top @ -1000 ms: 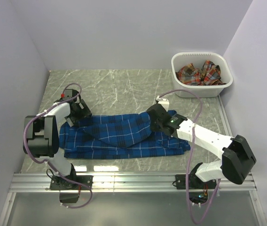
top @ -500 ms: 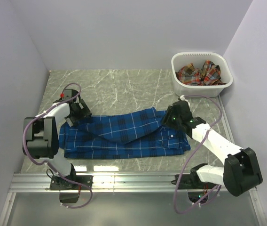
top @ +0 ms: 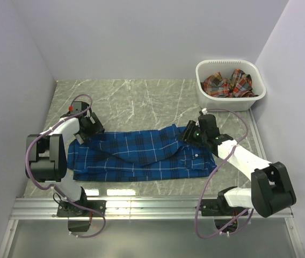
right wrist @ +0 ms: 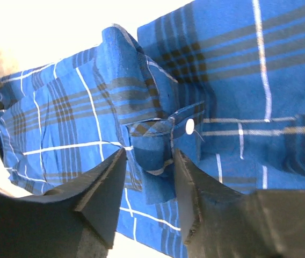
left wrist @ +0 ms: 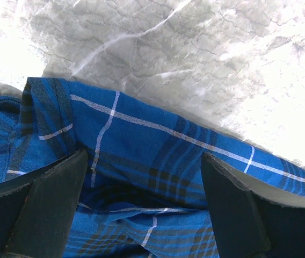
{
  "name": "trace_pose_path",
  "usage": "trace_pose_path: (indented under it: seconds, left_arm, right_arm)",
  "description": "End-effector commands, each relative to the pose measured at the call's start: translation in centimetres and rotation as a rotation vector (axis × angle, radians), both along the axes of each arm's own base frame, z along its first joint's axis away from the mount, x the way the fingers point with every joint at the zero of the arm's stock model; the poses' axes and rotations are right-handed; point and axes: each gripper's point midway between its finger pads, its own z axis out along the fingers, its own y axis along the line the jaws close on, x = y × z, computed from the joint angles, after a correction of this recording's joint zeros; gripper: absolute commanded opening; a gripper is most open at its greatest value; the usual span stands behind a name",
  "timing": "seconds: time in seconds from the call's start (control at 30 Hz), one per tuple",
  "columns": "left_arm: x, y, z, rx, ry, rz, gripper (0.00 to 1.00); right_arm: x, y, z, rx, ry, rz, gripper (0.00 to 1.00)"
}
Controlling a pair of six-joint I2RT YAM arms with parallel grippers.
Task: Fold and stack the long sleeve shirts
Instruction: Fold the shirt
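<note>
The left gripper (left wrist: pixel 143 161) stands with its jaws at wide spread. Its fingers (left wrist: pixel 50 204) straddle a folded edge of the blue shirt (left wrist: pixel 142 129) without pinching it, a detail only the left wrist view shows. The right gripper (right wrist: pixel 150 156) has its jaws part way apart. A buttoned cuff (right wrist: pixel 160 145) with a white button (right wrist: pixel 190 127) lies in the gap just past the tips and is not clamped. This shows in the right wrist view alone. The top view gives the layout: the blue shirt lies flat along the near half of the marbled table (top: pixel 136 102), with one arm at each end. The red-orange shirt (top: pixel 227 85) sits crumpled in the white basket (top: pixel 201 75) at the far right corner, well apart from both arms.
</note>
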Motion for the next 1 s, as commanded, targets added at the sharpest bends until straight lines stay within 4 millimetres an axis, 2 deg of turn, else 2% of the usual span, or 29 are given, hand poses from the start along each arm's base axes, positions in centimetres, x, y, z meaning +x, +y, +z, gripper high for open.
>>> trace_pose_path:
  seconds: [0.0, 0.1, 0.13, 0.2, 0.23, 0.27, 0.3, 0.37, 0.4, 0.43, 0.5, 0.57, 0.63, 0.67, 0.7, 0.73, 0.8, 0.83, 0.87, 0.9, 0.93, 0.97]
  left_arm:
    - [0.2, -0.3, 1.0, -0.013, -0.038, -0.024, 0.92]
    - [0.2, -0.4, 0.9, -0.015, -0.035, -0.024, 0.92]
    - [0.2, -0.4, 0.9, -0.015, -0.035, -0.024, 0.92]
    - [0.3, -0.5, 1.0, -0.016, -0.039, -0.028, 0.92]
    - [0.3, -0.4, 1.0, -0.016, -0.039, -0.026, 0.92]
    - [0.2, -0.5, 0.9, -0.016, -0.037, -0.028, 0.92]
    - [0.3, -0.5, 1.0, -0.017, -0.039, -0.029, 0.92]
    - [0.2, -0.5, 0.9, -0.019, -0.034, -0.029, 0.92]
    - [0.2, -0.6, 0.9, -0.019, -0.034, -0.031, 0.92]
    - [0.2, -0.6, 0.8, -0.018, -0.032, -0.032, 0.92]
    - [0.2, -0.6, 0.9, -0.018, -0.035, -0.032, 0.92]
    - [0.1, -0.6, 0.8, -0.018, -0.031, -0.034, 0.92]
    - [0.2, -0.6, 0.9, -0.018, -0.035, -0.034, 0.92]
    - [0.2, -0.7, 1.0, -0.018, -0.037, -0.033, 0.92]
    - [0.2, -0.6, 1.1, -0.018, -0.039, -0.032, 0.92]
    - [0.2, -0.7, 1.0, -0.020, -0.037, -0.033, 0.92]
    - [0.2, -0.7, 1.0, -0.023, -0.040, -0.034, 0.92]
    - [0.3, -0.8, 1.1, -0.024, -0.042, -0.035, 0.92]
    - [0.2, -0.8, 1.1, -0.028, -0.040, -0.037, 0.92]
    - [0.2, -0.8, 1.1, -0.028, -0.040, -0.037, 0.92]
    - [0.2, -0.8, 1.1, -0.028, -0.040, -0.037, 0.92]
    - [0.2, -0.8, 1.0, -0.027, -0.039, -0.037, 0.92]
  right_arm:
    - [0.9, 1.2, 0.4, 0.008, -0.056, 0.071, 0.45]
    - [0.7, 2.9, 0.5, -0.019, -0.062, 0.141, 0.42]
    - [0.8, 3.6, 1.1, -0.034, -0.079, 0.176, 0.42]
    - [-0.6, 6.5, 1.1, -0.062, -0.084, 0.279, 0.42]
    - [-0.5, 7.8, 2.2, -0.081, -0.124, 0.332, 0.42]
    - [-2.3, 9.6, 1.9, -0.130, -0.119, 0.404, 0.43]
    - [-2.7, 10.5, 1.2, -0.167, -0.106, 0.444, 0.45]
    - [-3.3, 11.8, 1.4, -0.244, -0.105, 0.496, 0.47]
    - [-4.3, 12.8, 0.3, -0.280, -0.080, 0.542, 0.48]
    - [-4.5, 12.9, 0.5, -0.319, -0.072, 0.559, 0.48]
    - [-4.3, 12.6, -0.1, -0.393, -0.066, 0.551, 0.49]
    - [-4.4, 12.3, 0.4, -0.423, -0.066, 0.545, 0.49]
    - [-3.7, 11.4, 2.0, -0.426, -0.107, 0.478, 0.49]
    - [-3.3, 10.8, 2.6, -0.426, -0.123, 0.440, 0.49]
    - [-2.8, 10.1, 4.2, -0.404, -0.156, 0.391, 0.49]
    - [-1.8, 8.4, 4.2, -0.390, -0.144, 0.303, 0.49]
    - [-1.0, 6.8, 5.1, -0.329, -0.149, 0.224, 0.51]
    - [-1.2, 6.5, 4.2, -0.254, -0.112, 0.217, 0.52]
    - [0.0, 4.8, 4.0, -0.213, -0.091, 0.156, 0.54]
    - [0.2, 4.2, 3.8, -0.167, -0.079, 0.137, 0.58]
    - [-0.1, 3.6, 2.5, -0.140, -0.043, 0.113, 0.64]
    - [0.2, 3.9, 2.7, -0.089, -0.052, 0.120, 0.69]
